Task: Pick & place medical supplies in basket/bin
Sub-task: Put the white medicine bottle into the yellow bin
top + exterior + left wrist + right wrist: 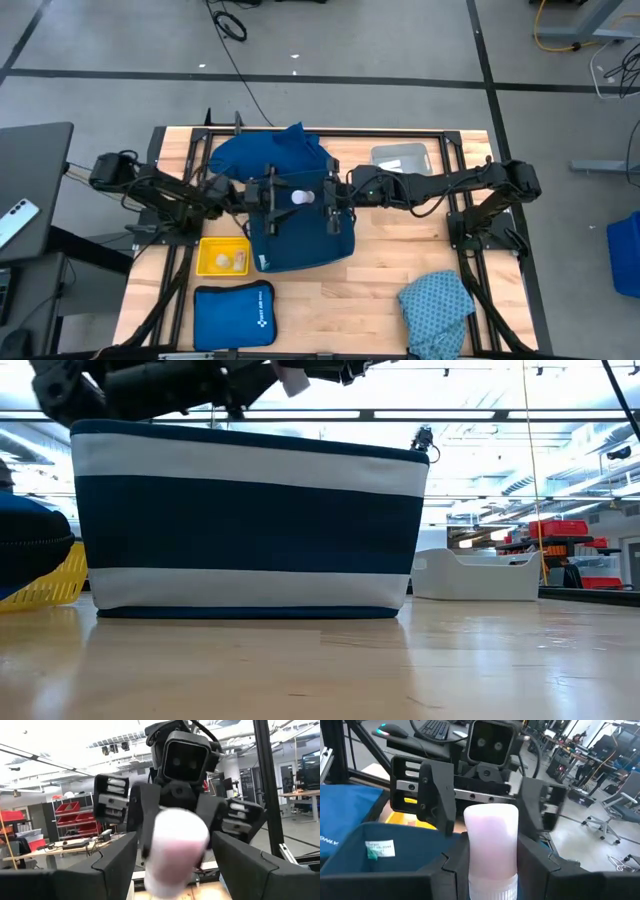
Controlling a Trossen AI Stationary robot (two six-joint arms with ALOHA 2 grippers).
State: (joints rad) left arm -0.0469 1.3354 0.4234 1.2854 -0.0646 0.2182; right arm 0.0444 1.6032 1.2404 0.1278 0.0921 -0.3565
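White roll (298,198), navy-and-white striped basket (250,520), yellow tray (224,257), teal speckled cloth (438,302).

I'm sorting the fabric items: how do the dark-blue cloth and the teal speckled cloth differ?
Colour: the dark-blue cloth is plain and dark; the teal speckled cloth is pale and dotted.
Place: the dark-blue cloth lies at the table's far edge, just behind the striped basket; the teal speckled cloth sits at the near right corner, well away from it.
Size: the dark-blue cloth covers more area.
Both are crumpled and still outside the basket.
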